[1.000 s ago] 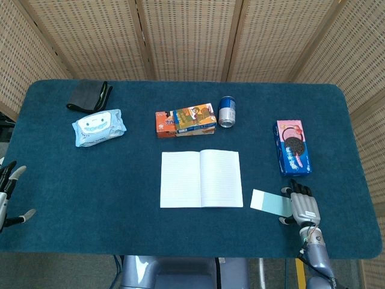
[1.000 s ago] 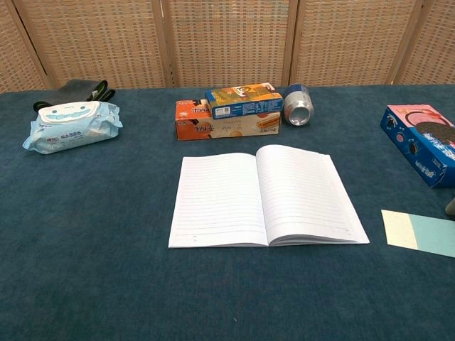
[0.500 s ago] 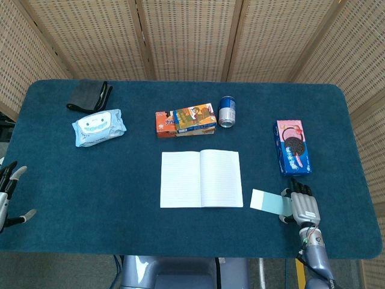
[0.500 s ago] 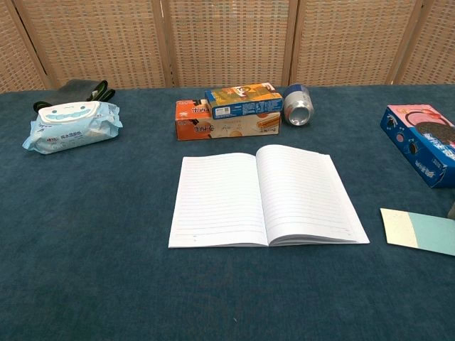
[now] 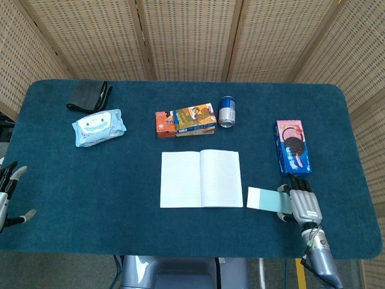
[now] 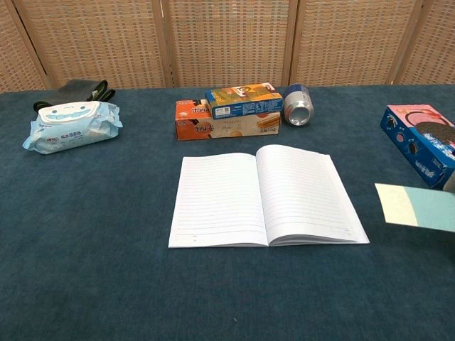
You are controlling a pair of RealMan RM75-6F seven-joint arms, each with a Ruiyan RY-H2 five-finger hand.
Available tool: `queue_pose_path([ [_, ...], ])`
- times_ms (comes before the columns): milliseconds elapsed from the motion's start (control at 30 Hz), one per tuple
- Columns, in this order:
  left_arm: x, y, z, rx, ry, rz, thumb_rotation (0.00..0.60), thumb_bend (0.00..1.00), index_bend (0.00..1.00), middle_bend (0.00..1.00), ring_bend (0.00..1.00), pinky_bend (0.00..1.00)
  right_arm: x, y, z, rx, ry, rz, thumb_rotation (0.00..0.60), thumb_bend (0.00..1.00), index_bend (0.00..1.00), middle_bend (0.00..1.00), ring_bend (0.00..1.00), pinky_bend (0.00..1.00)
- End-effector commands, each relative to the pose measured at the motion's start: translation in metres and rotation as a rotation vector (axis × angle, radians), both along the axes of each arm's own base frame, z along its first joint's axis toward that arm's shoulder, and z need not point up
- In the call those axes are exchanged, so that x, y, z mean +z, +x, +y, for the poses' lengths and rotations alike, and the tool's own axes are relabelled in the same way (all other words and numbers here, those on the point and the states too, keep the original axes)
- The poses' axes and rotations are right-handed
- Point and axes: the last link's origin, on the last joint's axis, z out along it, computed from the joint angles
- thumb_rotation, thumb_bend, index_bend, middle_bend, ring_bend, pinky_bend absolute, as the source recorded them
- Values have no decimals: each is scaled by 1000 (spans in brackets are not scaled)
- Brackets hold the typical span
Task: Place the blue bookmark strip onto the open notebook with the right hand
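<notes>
The light blue bookmark strip (image 5: 262, 198) (image 6: 416, 206) hangs a little above the table, just right of the open notebook (image 5: 201, 179) (image 6: 266, 195). My right hand (image 5: 302, 202) grips the strip's right end; in the chest view the hand itself is almost wholly off the right edge. The strip's left end has a paler patch and stops short of the notebook's right page. At the far left edge of the head view my left hand (image 5: 8, 194) hovers off the table with fingers spread and nothing in it.
A blue and pink cookie box (image 5: 293, 147) (image 6: 423, 142) lies just beyond the right hand. Behind the notebook sit two snack boxes (image 5: 186, 120) and a can (image 5: 227, 111). A wipes pack (image 5: 98, 127) and a black pouch (image 5: 89, 96) lie at the back left.
The right hand has lifted the bookmark off the table and moved it slightly left toward the notebook. The left hand has not moved.
</notes>
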Motion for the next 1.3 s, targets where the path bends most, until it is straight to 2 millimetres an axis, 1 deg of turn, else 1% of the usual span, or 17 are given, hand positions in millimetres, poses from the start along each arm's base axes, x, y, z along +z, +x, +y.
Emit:
queue_pose_path([
  [33, 0, 0, 0, 2, 2, -2, 600, 0, 0, 0, 0, 0, 17, 16, -7, 55, -10, -10, 600, 353, 507, 0, 0, 0],
  [200, 2, -1, 2, 11, 6, -6, 600, 0, 0, 0, 0, 0, 36, 40, -23, 117, -18, -11, 600, 363, 507, 0, 0, 0],
  [300, 2, -2, 6, 20, 4, -6, 600, 0, 0, 0, 0, 0, 46, 62, -40, 190, -14, 16, 600, 363, 507, 0, 0, 0],
  [333, 2, -2, 7, 23, 2, -6, 600, 0, 0, 0, 0, 0, 47, 66, -43, 199, -10, 23, 600, 363, 507, 0, 0, 0],
  [467, 2, -4, 12, 42, 0, -8, 600, 0, 0, 0, 0, 0, 46, 93, -69, 274, 22, 67, 600, 368, 512, 0, 0, 0],
  [567, 2, -5, 16, 53, 4, -10, 600, 0, 0, 0, 0, 0, 39, 114, -89, 349, 80, 107, 600, 396, 523, 0, 0, 0],
  [767, 2, -7, 23, 75, 3, -10, 600, 0, 0, 0, 0, 0, 17, 143, -131, 464, 239, 165, 600, 431, 537, 0, 0, 0],
  [800, 2, -7, 25, 81, 3, -10, 600, 0, 0, 0, 0, 0, 11, 149, -136, 500, 255, 190, 600, 435, 538, 0, 0, 0],
  [833, 2, -8, 28, 91, 3, -10, 600, 0, 0, 0, 0, 0, 3, 159, -141, 585, 275, 267, 600, 446, 541, 0, 0, 0],
  [867, 1, -9, 32, 102, 2, -8, 600, 0, 0, 0, 0, 0, -7, 165, -147, 649, 277, 328, 600, 457, 544, 0, 0, 0],
  [933, 1, -10, 37, 121, 2, -7, 600, 0, 0, 0, 0, 0, -23, 176, -150, 764, 277, 424, 600, 486, 550, 0, 0, 0],
  [1000, -1, -11, 39, 134, 0, -5, 600, 0, 0, 0, 0, 0, -31, 183, -152, 817, 278, 441, 600, 519, 555, 0, 0, 0],
  [1067, -2, -13, 42, 149, -6, -2, 600, 0, 0, 0, 0, 0, -41, 193, -153, 877, 284, 438, 600, 552, 562, 0, 0, 0],
  [1167, -3, -15, 45, 167, -9, -1, 600, 0, 0, 0, 0, 0, -48, 205, -153, 942, 287, 415, 600, 592, 575, 1, 0, 0],
  [1300, -4, -16, 49, 182, -8, 0, 600, 0, 0, 0, 0, 0, -54, 213, -152, 1012, 310, 415, 600, 637, 579, 16, 0, 0],
])
